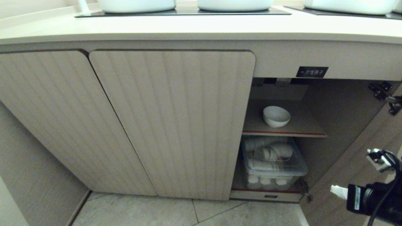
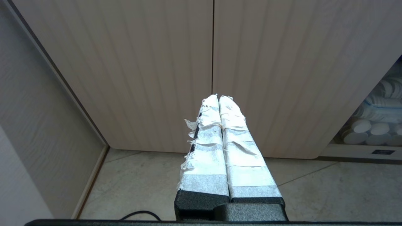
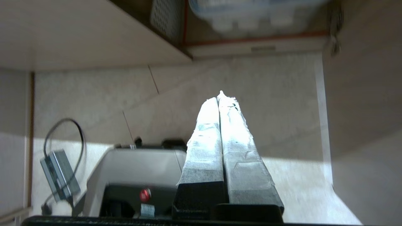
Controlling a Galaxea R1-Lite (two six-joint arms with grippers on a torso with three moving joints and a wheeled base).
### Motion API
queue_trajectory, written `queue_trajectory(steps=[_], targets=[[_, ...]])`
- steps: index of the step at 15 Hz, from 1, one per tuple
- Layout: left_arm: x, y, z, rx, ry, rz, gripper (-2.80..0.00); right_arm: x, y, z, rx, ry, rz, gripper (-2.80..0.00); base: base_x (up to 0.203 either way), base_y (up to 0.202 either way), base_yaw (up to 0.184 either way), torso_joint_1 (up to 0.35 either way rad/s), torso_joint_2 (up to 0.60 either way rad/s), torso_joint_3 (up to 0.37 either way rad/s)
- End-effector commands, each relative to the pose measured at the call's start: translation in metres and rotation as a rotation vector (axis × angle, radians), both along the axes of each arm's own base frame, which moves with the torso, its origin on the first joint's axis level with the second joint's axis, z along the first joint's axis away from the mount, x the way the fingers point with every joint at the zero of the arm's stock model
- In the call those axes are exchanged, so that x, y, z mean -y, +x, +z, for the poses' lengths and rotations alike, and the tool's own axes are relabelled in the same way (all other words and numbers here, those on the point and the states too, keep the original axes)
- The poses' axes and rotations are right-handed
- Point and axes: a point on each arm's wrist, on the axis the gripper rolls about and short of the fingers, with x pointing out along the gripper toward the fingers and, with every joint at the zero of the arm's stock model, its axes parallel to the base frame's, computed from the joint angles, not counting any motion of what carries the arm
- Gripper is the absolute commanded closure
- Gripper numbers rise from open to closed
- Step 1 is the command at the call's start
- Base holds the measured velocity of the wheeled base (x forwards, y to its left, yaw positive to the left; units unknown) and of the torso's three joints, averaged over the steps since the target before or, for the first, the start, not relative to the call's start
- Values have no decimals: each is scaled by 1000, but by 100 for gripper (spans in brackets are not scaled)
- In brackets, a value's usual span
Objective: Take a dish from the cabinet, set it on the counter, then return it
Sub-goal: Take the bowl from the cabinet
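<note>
Our right gripper has its two taped fingers pressed tight together, and it pinches nothing. It hangs low, out in front of the open part of the cabinet, pointing at the floor near the cabinet's bottom edge. In the head view we see only the dark end of this arm, down by the open door.

Our left gripper is squeezed shut too, and it is empty. It sits parked in front of the cabinet's two closed doors.

The bowl is inside the cabinet. It stands alone on the upper shelf, the one with the red edge. Below that shelf is a clear box full of white cups.

Above the cabinet is the counter, with big white pots on the black glass.

We think the job is just beginning. The door is open, so we can reach in. But the bowl is not picked up yet. We must lift it out, put it on the counter, and then put it back on its shelf.
</note>
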Motion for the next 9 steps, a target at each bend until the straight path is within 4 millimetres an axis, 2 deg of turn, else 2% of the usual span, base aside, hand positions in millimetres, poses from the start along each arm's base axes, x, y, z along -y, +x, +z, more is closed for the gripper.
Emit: queue_trajectory(steps=[1, 4, 9], targets=[[0, 0, 0, 1, 0, 0, 0, -1, 10, -4, -6, 1, -2, 0, 0, 0, 0, 0, 0, 0], [0, 0, 0, 1, 0, 0, 0, 2, 36, -1, 79, 0, -34, 0, 0, 0, 0, 0, 0, 0], [0, 0, 0, 1, 0, 0, 0, 1, 52, 1, 193, 8, -41, 0, 0, 0, 0, 0, 0, 0]])
